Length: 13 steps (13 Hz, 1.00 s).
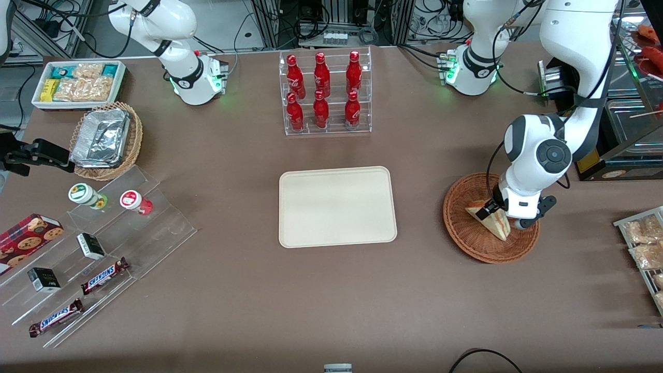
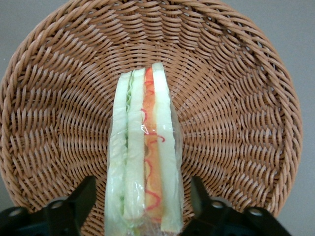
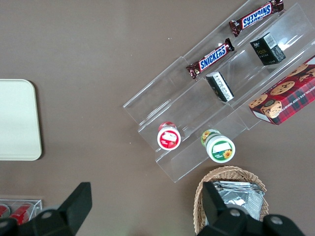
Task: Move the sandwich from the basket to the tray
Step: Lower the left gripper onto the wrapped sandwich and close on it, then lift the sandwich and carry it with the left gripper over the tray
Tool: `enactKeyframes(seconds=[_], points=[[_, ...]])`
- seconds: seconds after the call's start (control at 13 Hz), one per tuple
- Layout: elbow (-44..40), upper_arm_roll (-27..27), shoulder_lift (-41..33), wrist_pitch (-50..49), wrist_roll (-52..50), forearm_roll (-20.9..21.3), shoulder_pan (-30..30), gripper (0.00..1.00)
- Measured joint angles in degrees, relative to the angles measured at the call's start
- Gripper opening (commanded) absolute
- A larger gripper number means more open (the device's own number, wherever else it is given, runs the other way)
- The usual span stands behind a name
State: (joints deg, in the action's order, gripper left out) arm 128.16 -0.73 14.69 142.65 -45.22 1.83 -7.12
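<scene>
Tool (image 2: 142,209): down in the basket (image 1: 461,235), fingers spread either side of the sandwich (image 2: 143,152), not pinching.
Tray (image 1: 336,206): on the tabletop, well apart from the basket.

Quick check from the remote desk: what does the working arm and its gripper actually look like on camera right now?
The left arm is glossy white with rounded joint housings, a dark grey round cap on the wrist joint, black bands at the seams and black cables along it. Its base glows green. The gripper, down in the basket, has black fingers astride the sandwich; the wrist view shows them angular and matte.
</scene>
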Motion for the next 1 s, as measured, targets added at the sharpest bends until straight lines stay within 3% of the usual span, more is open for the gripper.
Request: enactKeyframes(seconds=[0.46, 0.77, 1.0], points=[[-1.3, 0.0, -0.3, -0.9, -0.5, 0.0, 0.0, 0.0], [-10.6, 1.0, -2.5, -17.9, -0.4, 1.5, 0.0, 0.0], [-21.5, 5.2, -3.8, -32.9, -0.4, 2.1, -0.1, 0.0]])
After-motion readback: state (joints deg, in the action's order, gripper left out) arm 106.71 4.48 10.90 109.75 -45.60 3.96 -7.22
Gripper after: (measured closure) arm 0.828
